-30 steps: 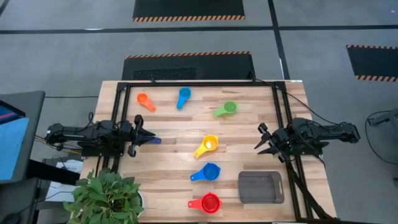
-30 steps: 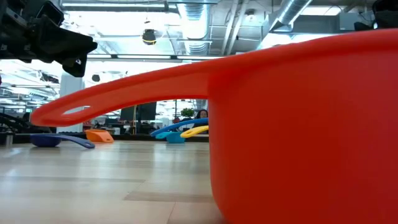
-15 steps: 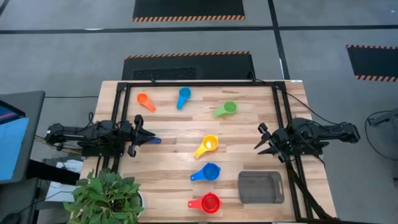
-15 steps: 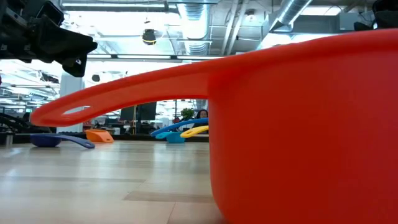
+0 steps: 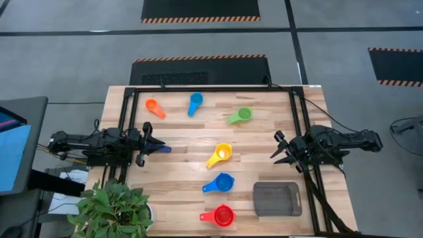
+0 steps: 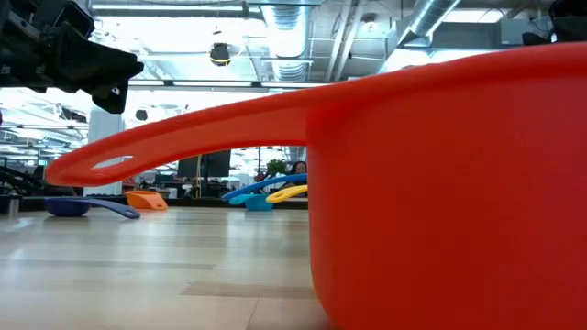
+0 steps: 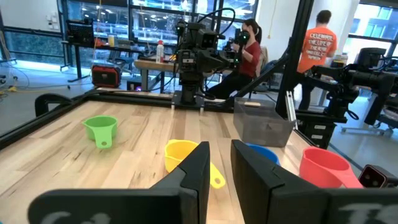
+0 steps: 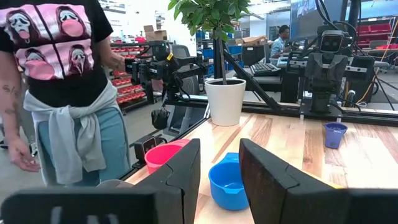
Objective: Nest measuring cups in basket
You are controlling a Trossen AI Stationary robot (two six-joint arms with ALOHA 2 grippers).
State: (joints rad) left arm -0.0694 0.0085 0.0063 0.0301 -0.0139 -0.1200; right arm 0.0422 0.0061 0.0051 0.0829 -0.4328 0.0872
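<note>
Several measuring cups rest on their bases on the wooden table: orange, blue and green along the far side, yellow in the middle, a second blue and red nearer. A small dark blue cup sits just in front of my left gripper. The dark grey basket lies at the near right. My left gripper stays at the left edge, slightly open and with nothing between its fingers. My right gripper is at the right edge, open with nothing in it.
A potted plant stands at the table's near left corner. A black frame runs around the table. A person stands beside the table's near side. The red cup fills most of the low view.
</note>
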